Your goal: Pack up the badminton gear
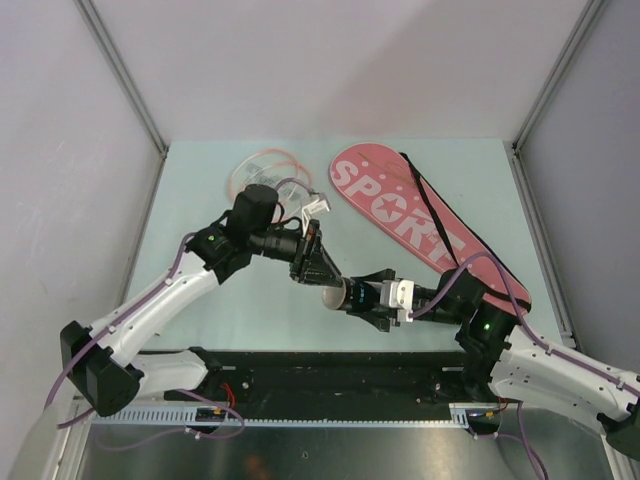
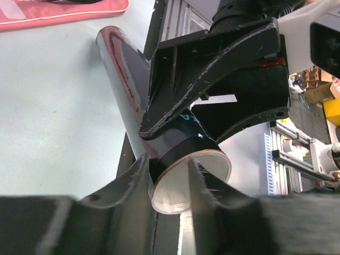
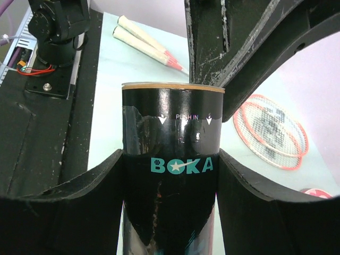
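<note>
While the right end effector [image 3: 171, 162] grips it, tube [image 3: 170, 114] contents are unseen.

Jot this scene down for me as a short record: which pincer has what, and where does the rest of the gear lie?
right pincer: closed on both sides of the black BOKA tube, holding it off the table
left pincer: fingers at one edge of the tube's end; whether it is gripping is unclear
tube contents: cannot tell
rackets: two pink-red frames lying overlapped at the far left, not in the cover
pink SPORT cover: flat on the table at the far right, black strap running along it
</note>
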Available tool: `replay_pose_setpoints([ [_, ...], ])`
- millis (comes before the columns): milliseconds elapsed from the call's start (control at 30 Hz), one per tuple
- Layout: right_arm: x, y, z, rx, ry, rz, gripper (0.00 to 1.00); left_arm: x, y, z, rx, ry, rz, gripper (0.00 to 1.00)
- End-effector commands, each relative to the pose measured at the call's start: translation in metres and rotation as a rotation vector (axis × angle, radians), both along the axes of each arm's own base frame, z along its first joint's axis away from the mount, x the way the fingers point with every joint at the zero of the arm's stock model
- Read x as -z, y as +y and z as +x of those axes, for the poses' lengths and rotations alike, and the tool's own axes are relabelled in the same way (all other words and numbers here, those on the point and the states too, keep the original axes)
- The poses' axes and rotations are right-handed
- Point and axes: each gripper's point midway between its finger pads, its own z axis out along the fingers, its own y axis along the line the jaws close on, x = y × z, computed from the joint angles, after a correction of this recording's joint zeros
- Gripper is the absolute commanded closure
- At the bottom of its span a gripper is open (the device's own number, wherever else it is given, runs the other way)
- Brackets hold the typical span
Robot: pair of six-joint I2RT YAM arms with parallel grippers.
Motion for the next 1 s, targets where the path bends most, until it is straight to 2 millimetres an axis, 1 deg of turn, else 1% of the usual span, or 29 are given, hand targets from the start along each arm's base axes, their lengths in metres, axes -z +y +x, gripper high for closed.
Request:
replay_pose_setpoints([
  [0, -0.077, 0.009, -0.018, -0.084, -0.157, 0.223, 1.00, -0.014, -0.003, 0.020, -0.094, -0.056, -0.019, 0.49],
  [33, -0.076, 0.007, -0.015, -0.072, -0.156, 0.219, 1.00, -0.029, 0.006, 0.017, -0.105, -0.082, -0.055, 0.41],
  [67, -0.073, 0.006, -0.013, -0.066, -0.146, 0.208, 1.00, -0.039, 0.016, 0.022, -0.130, -0.092, -0.079, 0.33],
  [100, -0.073, 0.005, -0.011, -0.058, -0.145, 0.206, 1.00, -0.047, 0.023, 0.023, -0.147, -0.111, -0.099, 0.30],
  [133, -0.070, 0.005, -0.010, -0.054, -0.140, 0.199, 1.00, -0.059, 0.032, 0.020, -0.160, -0.140, -0.127, 0.29],
  [167, -0.070, 0.004, -0.008, -0.046, -0.140, 0.198, 1.00, -0.066, 0.041, 0.024, -0.182, -0.149, -0.143, 0.28],
  [233, -0.068, 0.005, -0.006, -0.043, -0.137, 0.191, 1.00, -0.072, 0.049, 0.022, -0.188, -0.158, -0.162, 0.29],
  [267, -0.069, 0.005, -0.006, -0.045, -0.138, 0.194, 1.00, -0.072, 0.053, 0.024, -0.197, -0.146, -0.163, 0.31],
  [300, -0.069, 0.005, -0.007, -0.046, -0.137, 0.197, 1.00, -0.072, 0.053, 0.022, -0.188, -0.140, -0.167, 0.30],
  [433, -0.070, 0.005, -0.006, -0.043, -0.136, 0.198, 1.00, -0.065, 0.055, 0.017, -0.168, -0.127, -0.163, 0.35],
  [467, -0.070, 0.005, -0.006, -0.043, -0.136, 0.200, 1.00, -0.064, 0.054, 0.014, -0.154, -0.120, -0.164, 0.37],
  [533, -0.071, 0.005, -0.006, -0.044, -0.136, 0.202, 1.00, -0.057, 0.052, 0.012, -0.137, -0.098, -0.155, 0.39],
  [600, -0.070, 0.006, -0.006, -0.044, -0.134, 0.203, 1.00, -0.048, 0.041, 0.003, -0.094, -0.082, -0.137, 0.39],
  [633, -0.071, 0.006, -0.006, -0.044, -0.135, 0.205, 1.00, -0.037, 0.034, 0.005, -0.101, -0.072, -0.106, 0.39],
  [667, -0.072, 0.007, -0.006, -0.046, -0.134, 0.209, 1.00, -0.030, 0.020, -0.010, -0.042, -0.071, -0.090, 0.40],
  [700, -0.072, 0.008, -0.006, -0.047, -0.134, 0.211, 1.00, -0.024, 0.012, -0.011, -0.041, -0.069, -0.069, 0.40],
  [733, -0.073, 0.009, -0.008, -0.058, -0.135, 0.215, 1.00, -0.009, -0.001, 0.000, -0.081, -0.057, -0.014, 0.40],
  [767, -0.075, 0.011, -0.009, -0.064, -0.138, 0.222, 1.00, 0.000, -0.008, 0.002, -0.100, -0.044, 0.018, 0.42],
  [800, -0.075, 0.012, -0.010, -0.070, -0.141, 0.224, 1.00, 0.005, -0.012, 0.011, -0.127, -0.038, 0.034, 0.45],
  [833, -0.076, 0.012, -0.010, -0.068, -0.140, 0.228, 1.00, 0.018, -0.017, 0.022, -0.156, -0.030, 0.068, 0.48],
  [867, -0.077, 0.012, -0.010, -0.064, -0.141, 0.230, 1.00, 0.023, -0.015, 0.037, -0.224, -0.047, 0.096, 0.50],
  [900, -0.077, 0.012, -0.008, -0.060, -0.143, 0.230, 1.00, 0.022, -0.016, 0.042, -0.231, -0.046, 0.094, 0.51],
  [933, -0.075, 0.012, -0.006, -0.052, -0.141, 0.226, 1.00, 0.016, -0.013, 0.046, -0.245, -0.061, 0.079, 0.51],
  [967, -0.073, 0.010, -0.002, -0.035, -0.138, 0.217, 1.00, 0.012, -0.008, 0.050, -0.266, -0.078, 0.072, 0.47],
])
